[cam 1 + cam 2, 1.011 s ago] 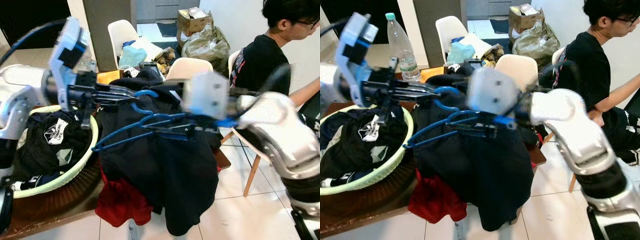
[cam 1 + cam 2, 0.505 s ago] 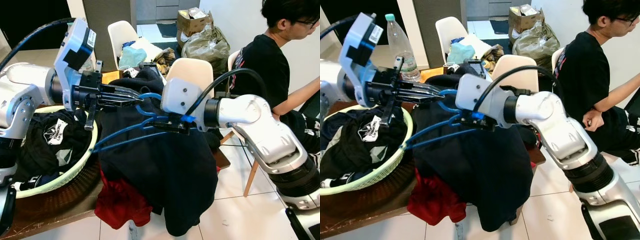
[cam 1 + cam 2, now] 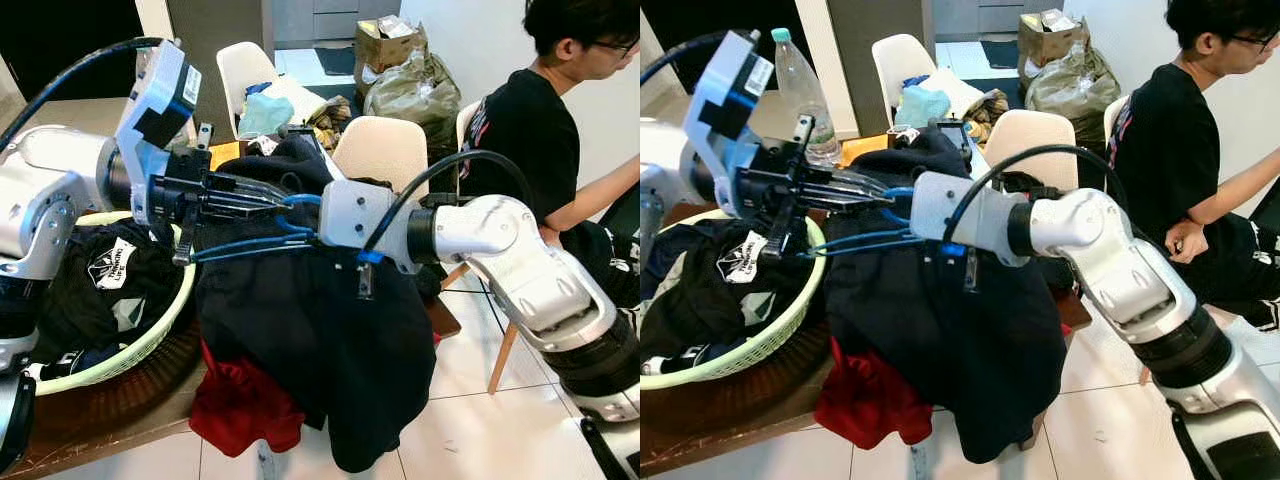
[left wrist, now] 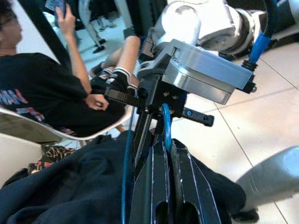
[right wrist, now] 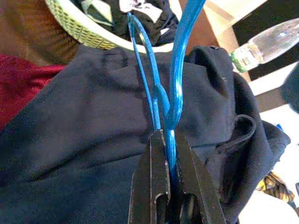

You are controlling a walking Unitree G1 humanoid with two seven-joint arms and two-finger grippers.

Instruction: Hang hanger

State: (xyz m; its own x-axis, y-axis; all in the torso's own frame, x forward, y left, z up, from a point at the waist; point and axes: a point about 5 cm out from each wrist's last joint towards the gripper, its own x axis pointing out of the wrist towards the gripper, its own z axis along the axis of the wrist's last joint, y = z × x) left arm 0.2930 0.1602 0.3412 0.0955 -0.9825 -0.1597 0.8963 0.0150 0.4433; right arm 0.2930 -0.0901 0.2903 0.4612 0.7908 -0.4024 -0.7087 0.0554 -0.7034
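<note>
On the left, a pale green laundry basket (image 3: 150,335) sits on a brown table (image 3: 110,420) with black clothes (image 3: 95,280) heaped inside it. Behind it stands a clear water bottle (image 3: 800,95) with a green cap.

Above the basket's rim the left gripper (image 3: 280,203) reaches toward the middle of the scene. Its black fingers (image 4: 187,182) are pressed narrow around the hook end of the blue hanger (image 3: 250,245), and in the left wrist view the blue wire rises out from between the two fingertips. From there the hanger's thin blue bars run roughly level, above the basket's edge and across the front of a dark garment (image 3: 330,350).

That dark garment is draped over the table's edge and hangs toward the tiled floor (image 3: 480,420). A red cloth (image 3: 240,410) shows beneath it on its lower left.

The right gripper (image 5: 169,140) meets the hanger from the other side, just right of the left gripper. Its fingers (image 5: 152,177) are closed tight on the blue wire, which forks away from the fingertips over the dark cloth. Both grippers thus hold the same hanger, close together, above the garment.

Further right are white chairs (image 3: 380,150), and behind them bags and a cardboard box (image 3: 385,40). A person (image 3: 540,120) in a black T-shirt sits at the far right.
</note>
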